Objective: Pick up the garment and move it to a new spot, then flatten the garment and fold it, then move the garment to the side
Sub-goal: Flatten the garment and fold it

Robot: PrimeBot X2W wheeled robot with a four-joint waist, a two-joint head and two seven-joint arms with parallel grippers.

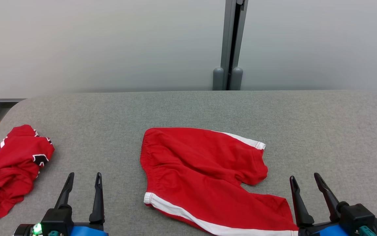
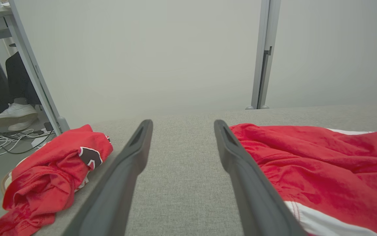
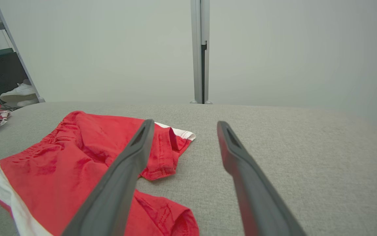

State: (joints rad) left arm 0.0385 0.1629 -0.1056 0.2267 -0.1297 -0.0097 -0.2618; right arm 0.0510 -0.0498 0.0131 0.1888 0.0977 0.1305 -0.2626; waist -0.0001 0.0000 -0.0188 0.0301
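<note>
Garment (image 1: 201,164) lies rumpled (a leg perhaps tucked under); left gripper (image 1: 85,175) and right gripper (image 1: 305,177), jaws apart, may pinch doubled layers.

Two red garments (image 1: 201,177) (image 1: 11,167), two end effectors (image 1: 85,175) (image 1: 304,176)

The head camera looks forward and down on the grey table (image 1: 273,114); each wrist camera sits low, close above it, facing the far wall (image 2: 142,49); all three share the red shorts (image 1: 201,170).

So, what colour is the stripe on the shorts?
White stripe on red shorts; head view.
</note>
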